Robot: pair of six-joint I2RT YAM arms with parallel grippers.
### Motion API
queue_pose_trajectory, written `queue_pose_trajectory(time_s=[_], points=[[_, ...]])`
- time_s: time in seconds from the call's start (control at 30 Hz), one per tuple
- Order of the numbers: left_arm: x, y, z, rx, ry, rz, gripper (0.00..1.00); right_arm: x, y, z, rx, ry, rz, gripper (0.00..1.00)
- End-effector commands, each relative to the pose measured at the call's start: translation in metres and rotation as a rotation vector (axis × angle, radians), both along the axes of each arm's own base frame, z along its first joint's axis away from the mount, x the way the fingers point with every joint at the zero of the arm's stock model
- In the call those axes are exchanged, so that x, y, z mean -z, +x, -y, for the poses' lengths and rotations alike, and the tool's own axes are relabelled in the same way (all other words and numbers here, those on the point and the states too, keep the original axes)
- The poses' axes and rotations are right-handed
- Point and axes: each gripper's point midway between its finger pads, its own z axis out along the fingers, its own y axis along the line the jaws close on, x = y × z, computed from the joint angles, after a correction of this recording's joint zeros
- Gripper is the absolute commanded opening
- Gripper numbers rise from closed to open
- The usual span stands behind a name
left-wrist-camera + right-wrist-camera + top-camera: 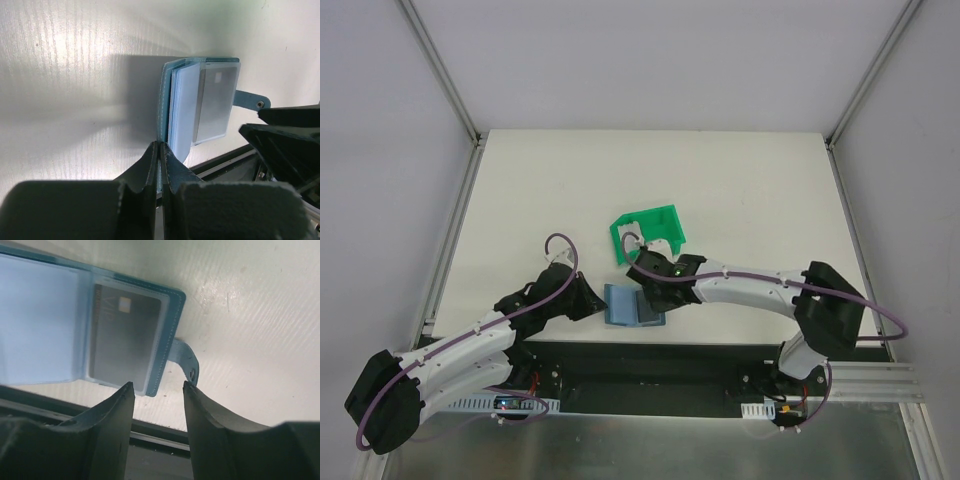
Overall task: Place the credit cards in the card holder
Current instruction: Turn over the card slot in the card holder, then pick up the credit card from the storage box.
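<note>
Card holder [620, 304] lies open on the bench [520, 200] at its near edge, just in front of the green bin [665, 215]. We judge it light, soft and floppy: thin teal covers around limp clear sleeves [182, 105] that would fold or slide if pushed without a brace. The left claw [158, 146] is pinched fully shut on the edge of 1 cover, which seems to us the right place to hold, since the stitched border looks like the stiffest part. The right claw [158, 386] stands about half apart and empty, its 2 fingers straddling the holder's outer corner beside the snap tab [187, 362] without closing on anything. Inside, 1 grey credit card [125, 337] with a small chip sits in the outermost sleeve; the sleeves behind it look pale, and we cannot tell whether they hold anything. Such a card is thin, stiff and slick, so we would take it by its edges and feed it straight into a pocket mouth. The bin shows pale patches inside; whether those are cards we cannot tell.
</note>
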Motion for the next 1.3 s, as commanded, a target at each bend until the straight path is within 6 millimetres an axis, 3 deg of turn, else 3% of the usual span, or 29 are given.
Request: queue_pose_trajectory(time_s=[0.0, 0.13, 0.3, 0.6, 0.7, 0.97, 1.27], points=[[-0.003, 0.002, 0.002, 0.006, 0.001, 0.014, 0.0, -0.071, 0.023, -0.035, -0.074, 0.232, 0.114, 0.48], [-0.002, 0.003, 0.002, -0.002, 0.005, 0.007, 0.0, -0.099, 0.045, -0.042, -0.067, 0.357, 0.157, 0.52], [-0.004, 0.006, 0.002, -0.007, 0.01, 0.015, 0.0, -0.108, 0.087, -0.041, -0.051, 0.394, 0.185, 0.62], [-0.003, 0.009, -0.001, -0.021, 0.026, 0.023, 0.0, -0.109, 0.149, -0.066, -0.071, 0.485, 0.14, 0.74], [-0.002, 0.01, -0.002, -0.033, 0.03, 0.024, 0.0, -0.096, 0.167, -0.072, -0.051, 0.487, 0.103, 0.76], [-0.002, 0.012, -0.003, -0.041, 0.037, 0.026, 0.0, -0.064, 0.187, -0.085, -0.028, 0.49, 0.009, 0.79], [0.001, 0.014, -0.002, -0.036, 0.056, 0.015, 0.0, -0.038, 0.184, -0.092, -0.043, 0.508, -0.086, 0.81]])
